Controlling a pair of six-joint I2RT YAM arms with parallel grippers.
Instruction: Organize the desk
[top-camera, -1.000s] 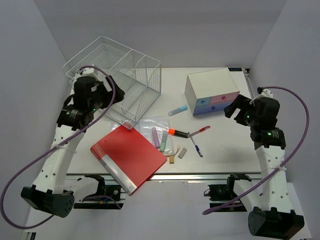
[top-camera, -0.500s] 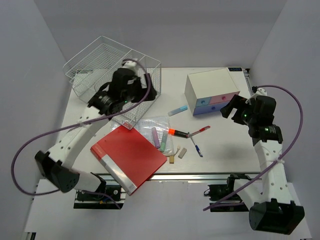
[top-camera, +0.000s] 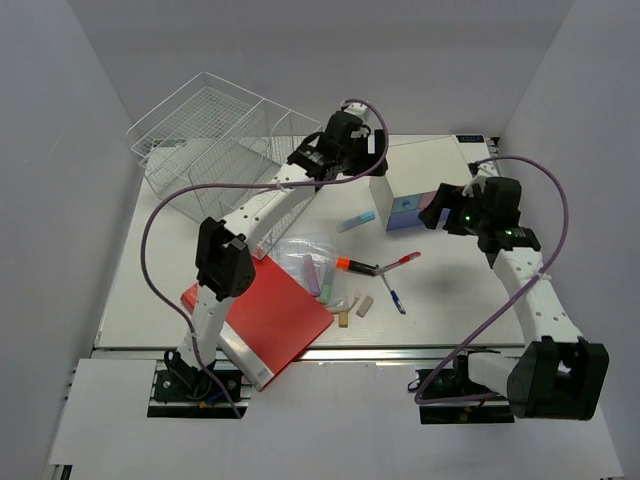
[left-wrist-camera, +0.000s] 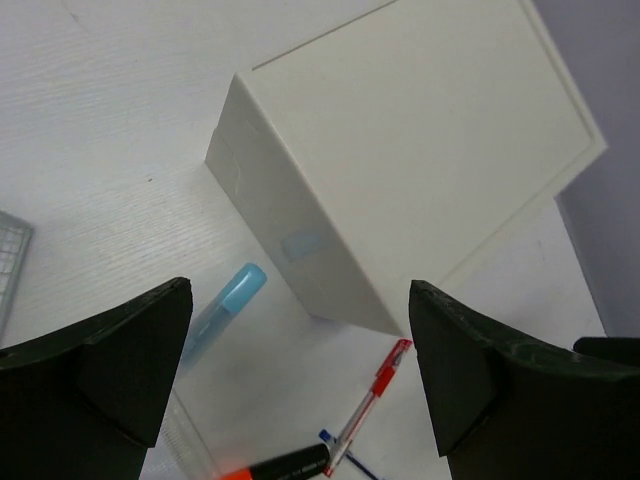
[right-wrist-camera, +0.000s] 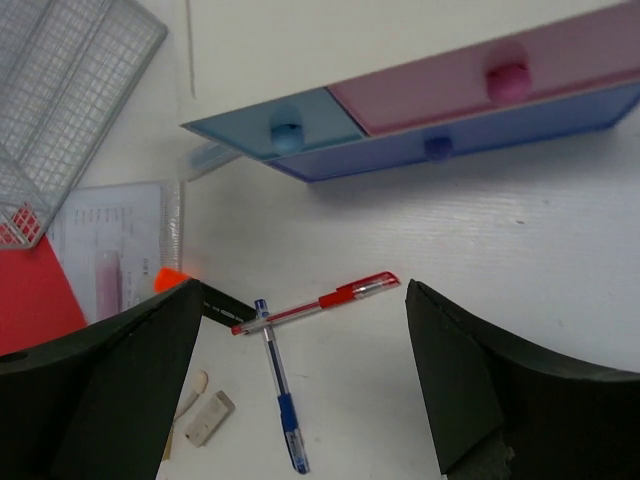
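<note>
The white desk (top-camera: 450, 290) holds scattered stationery. My left gripper (top-camera: 376, 165) hovers open above the left side of the white drawer box (top-camera: 425, 160); in the left wrist view the gripper (left-wrist-camera: 300, 330) has nothing between its fingers, with the box (left-wrist-camera: 420, 150) and a blue-capped marker (left-wrist-camera: 225, 305) below it. My right gripper (top-camera: 438, 212) stands open in front of the box's drawers. In the right wrist view the gripper (right-wrist-camera: 305, 292) is empty above a red pen (right-wrist-camera: 320, 300) crossed over a blue pen (right-wrist-camera: 280, 385).
A wire basket (top-camera: 220, 140) stands at the back left. A red folder (top-camera: 260, 310) overhangs the front edge. A clear pouch (top-camera: 300, 250), pastel highlighters (top-camera: 318, 275), a black-and-orange marker (top-camera: 357, 266) and small erasers (top-camera: 364, 305) lie mid-desk.
My left arm has swung from the wire basket rightward to above the drawer box. My right arm has moved left and forward, close to the drawer fronts. Both grippers stay open.
</note>
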